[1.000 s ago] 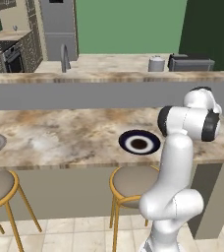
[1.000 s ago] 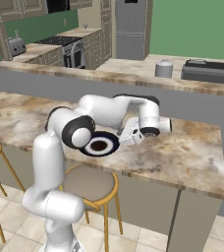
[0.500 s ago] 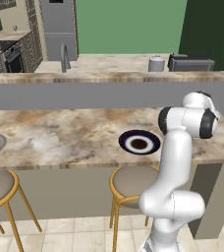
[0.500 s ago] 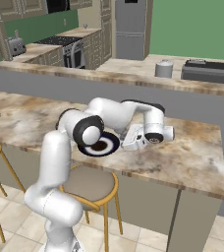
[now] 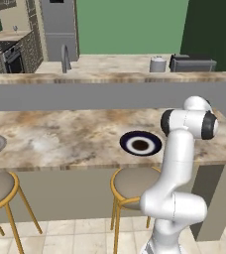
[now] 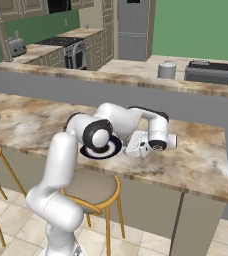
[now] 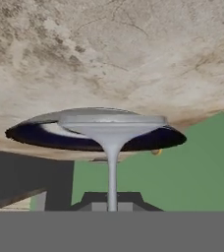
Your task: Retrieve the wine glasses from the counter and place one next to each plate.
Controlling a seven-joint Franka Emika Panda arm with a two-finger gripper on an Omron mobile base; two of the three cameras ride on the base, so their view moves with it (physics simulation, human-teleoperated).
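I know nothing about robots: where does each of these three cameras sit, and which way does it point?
Left base view: behind the arm, to its left, looking forward and down over the bar and dark plate; arm at lower right.
Right base view: behind, to its right, same scene; arm at lower left.
Hand view: on the hand, rolled upside down, looking along the claw at the wine glass.
All share the dark plate.

- The bar top is mottled in tan and brown.
- The plate is ringed dark navy and white, with a dark centre.
- The glass is coloured pale grey.
- The stools are framed in gold, with taupe seats.
- The wall is painted green.
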